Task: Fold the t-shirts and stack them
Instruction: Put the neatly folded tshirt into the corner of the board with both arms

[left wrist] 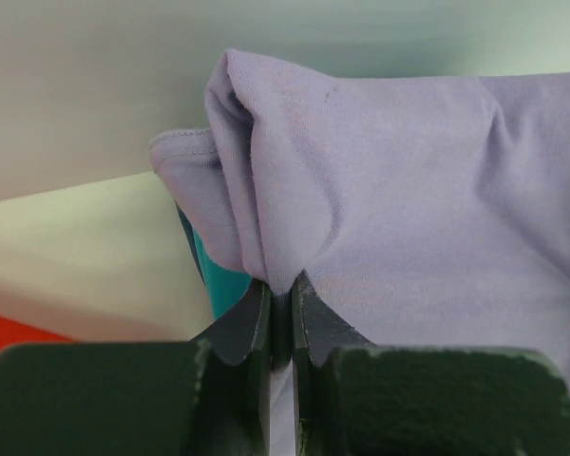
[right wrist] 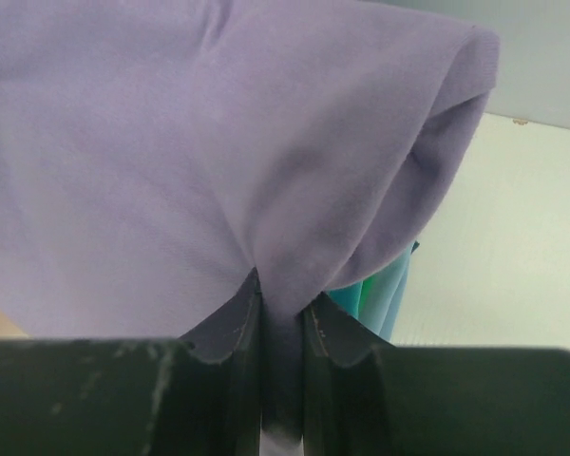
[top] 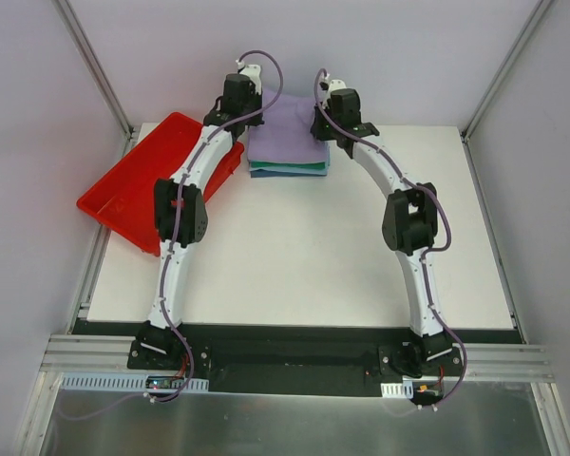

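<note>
A folded lavender t-shirt (top: 287, 131) lies on top of a stack of folded tees (top: 287, 170) with teal, green and blue edges showing, at the table's far middle. My left gripper (top: 239, 103) is shut on the lavender shirt's left edge (left wrist: 294, 190), with teal cloth (left wrist: 220, 283) showing beneath. My right gripper (top: 334, 109) is shut on the shirt's right edge (right wrist: 266, 161), with teal and light-blue layers (right wrist: 385, 294) under it. Both pinch a fold of the fabric between their fingertips.
A red plastic tray (top: 147, 180) sits tilted over the table's left edge, close beside the left arm. The white table (top: 304, 256) runs between the arms. Frame posts and grey walls stand around the table.
</note>
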You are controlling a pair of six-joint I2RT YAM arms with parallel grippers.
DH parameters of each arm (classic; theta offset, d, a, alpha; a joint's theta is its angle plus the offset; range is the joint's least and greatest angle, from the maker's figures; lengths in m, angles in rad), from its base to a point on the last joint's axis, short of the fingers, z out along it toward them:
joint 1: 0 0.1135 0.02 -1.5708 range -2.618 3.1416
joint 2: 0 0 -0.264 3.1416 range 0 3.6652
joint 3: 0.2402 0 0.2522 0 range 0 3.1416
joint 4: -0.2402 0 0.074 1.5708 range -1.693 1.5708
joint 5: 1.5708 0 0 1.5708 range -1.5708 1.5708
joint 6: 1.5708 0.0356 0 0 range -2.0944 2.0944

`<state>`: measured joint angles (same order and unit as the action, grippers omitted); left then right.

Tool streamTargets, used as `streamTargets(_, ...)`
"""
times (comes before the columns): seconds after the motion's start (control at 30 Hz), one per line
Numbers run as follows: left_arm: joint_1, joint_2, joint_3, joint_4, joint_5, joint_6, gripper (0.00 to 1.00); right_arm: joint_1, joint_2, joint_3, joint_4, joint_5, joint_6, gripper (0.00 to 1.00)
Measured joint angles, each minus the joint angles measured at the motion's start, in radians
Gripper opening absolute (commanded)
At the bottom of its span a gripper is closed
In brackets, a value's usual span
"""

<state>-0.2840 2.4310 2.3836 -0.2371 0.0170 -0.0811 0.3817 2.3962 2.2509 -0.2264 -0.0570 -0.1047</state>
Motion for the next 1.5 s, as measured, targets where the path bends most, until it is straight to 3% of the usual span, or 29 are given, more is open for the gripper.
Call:
streamTargets(0.43, 0.026, 0.094, 0.019, 0.164, 0.036, -0.012, 0.00, -0.030, 0.068, 0.029, 0.099, -0.029, 0.065, 0.08)
streamTargets(0.53, 0.030, 0.102, 0.019, 0.195, 0.059, -0.016, 0.01, -0.038, 0.082, 0.029, 0.117, -0.038, 0.081, 0.16)
streamTargets(0.6, 0.031, 0.103, 0.019, 0.206, 0.062, -0.019, 0.05, -0.042, 0.089, 0.029, 0.126, -0.040, 0.093, 0.28)
streamTargets(0.73, 0.031, 0.105, 0.019, 0.231, 0.051, -0.019, 0.41, -0.048, 0.093, 0.029, 0.129, -0.037, 0.105, 0.64)
streamTargets(0.8, 0.038, 0.105, 0.019, 0.248, 0.023, -0.016, 0.68, -0.058, 0.093, 0.029, 0.127, -0.030, 0.105, 0.77)
streamTargets(0.83, 0.044, 0.105, 0.019, 0.256, 0.009, -0.013, 0.87, -0.064, 0.093, 0.029, 0.126, -0.024, 0.104, 0.87)
streamTargets(0.87, 0.050, 0.105, 0.019, 0.264, -0.005, -0.013, 0.99, -0.070, 0.093, 0.029, 0.125, -0.013, 0.103, 0.91)
streamTargets(0.9, 0.058, 0.105, 0.019, 0.271, -0.026, -0.011, 0.99, -0.074, 0.093, 0.029, 0.125, -0.006, 0.106, 0.99)
streamTargets(1.13, 0.084, 0.098, 0.016, 0.284, -0.098, -0.019, 0.99, -0.108, 0.082, 0.008, 0.126, 0.045, 0.113, 0.96)
streamTargets(1.3, 0.067, -0.001, -0.075, 0.261, -0.100, -0.020, 0.99, -0.119, -0.012, -0.117, 0.119, 0.040, 0.134, 0.96)
streamTargets(1.43, 0.041, -0.195, -0.272, 0.246, -0.101, -0.042, 0.99, -0.119, -0.201, -0.336, 0.124, 0.013, 0.153, 0.96)
streamTargets(1.5, 0.034, -0.370, -0.456, 0.237, -0.101, -0.080, 0.99, -0.118, -0.346, -0.498, 0.138, 0.003, 0.165, 0.96)
